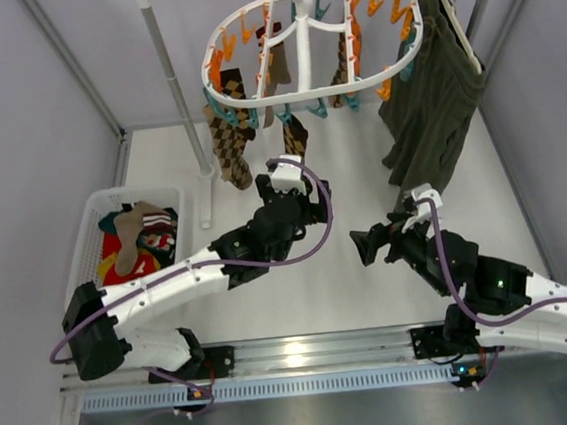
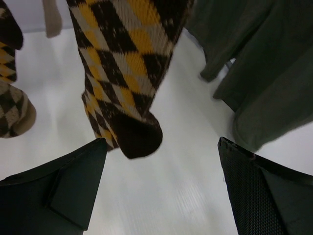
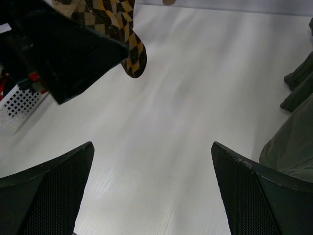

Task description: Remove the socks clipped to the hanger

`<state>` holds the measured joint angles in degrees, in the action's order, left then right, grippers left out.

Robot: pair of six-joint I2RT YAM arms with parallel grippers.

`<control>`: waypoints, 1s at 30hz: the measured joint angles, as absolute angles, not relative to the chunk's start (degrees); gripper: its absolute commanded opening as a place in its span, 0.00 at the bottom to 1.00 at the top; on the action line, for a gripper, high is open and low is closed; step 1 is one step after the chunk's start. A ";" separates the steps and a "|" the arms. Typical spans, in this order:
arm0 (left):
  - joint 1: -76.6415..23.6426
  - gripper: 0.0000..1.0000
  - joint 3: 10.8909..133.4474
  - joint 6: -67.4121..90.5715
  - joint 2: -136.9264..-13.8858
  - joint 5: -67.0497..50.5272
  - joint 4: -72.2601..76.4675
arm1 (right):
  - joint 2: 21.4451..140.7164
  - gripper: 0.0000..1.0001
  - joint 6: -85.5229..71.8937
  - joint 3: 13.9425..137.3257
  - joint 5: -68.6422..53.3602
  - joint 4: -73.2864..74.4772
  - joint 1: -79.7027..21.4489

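Socks (image 1: pixel 229 142) in brown, tan and dark argyle hang clipped under the hanger (image 1: pixel 300 50), a white oval rack with cross bars and orange and teal clips (image 1: pixel 374 3), which hangs by its hook from the white rail (image 1: pixel 177 92) at the far end of the worktop (image 1: pixel 312 300). Most of the socks bunch at the rack's left side; one more (image 1: pixel 294 136) drops from near its middle, and a few short pieces hang among the cross bars.

The left gripper (image 1: pixel 289 167) is raised just below that middle sock. In the left wrist view its jaws are spread wide, holding nothing, and the dark toe of a yellow-and-brown argyle sock (image 2: pixel 122 63) dangles ahead of the gap, between the two fingers (image 2: pixel 63 186) but not touching either. Another argyle sock (image 2: pixel 12 107) hangs off to the left there.

The right gripper (image 1: pixel 362 245) sits lower and to the right, well apart from the rack, pointing left towards the other arm. Its jaws are also spread and empty, with bare worktop between them in its own wrist view.

An olive garment (image 1: pixel 433 98) hangs from the same rail at the right of the rack. At the worktop's left edge stands a white basket (image 1: pixel 87 206) with several socks (image 1: pixel 141 241) lying in it.
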<state>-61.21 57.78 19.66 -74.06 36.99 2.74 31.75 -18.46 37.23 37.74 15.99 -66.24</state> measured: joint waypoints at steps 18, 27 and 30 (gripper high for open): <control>-61.17 0.19 63.13 11.86 -85.52 54.43 12.25 | 27.46 0.99 -13.80 42.59 31.81 15.90 -66.24; -61.14 0.00 60.18 11.18 -85.56 53.19 16.43 | 47.13 0.90 -11.33 66.19 33.04 18.31 -66.19; -60.99 0.00 59.88 11.46 -85.56 53.01 17.74 | 56.12 0.87 -10.44 75.53 33.32 19.27 -66.22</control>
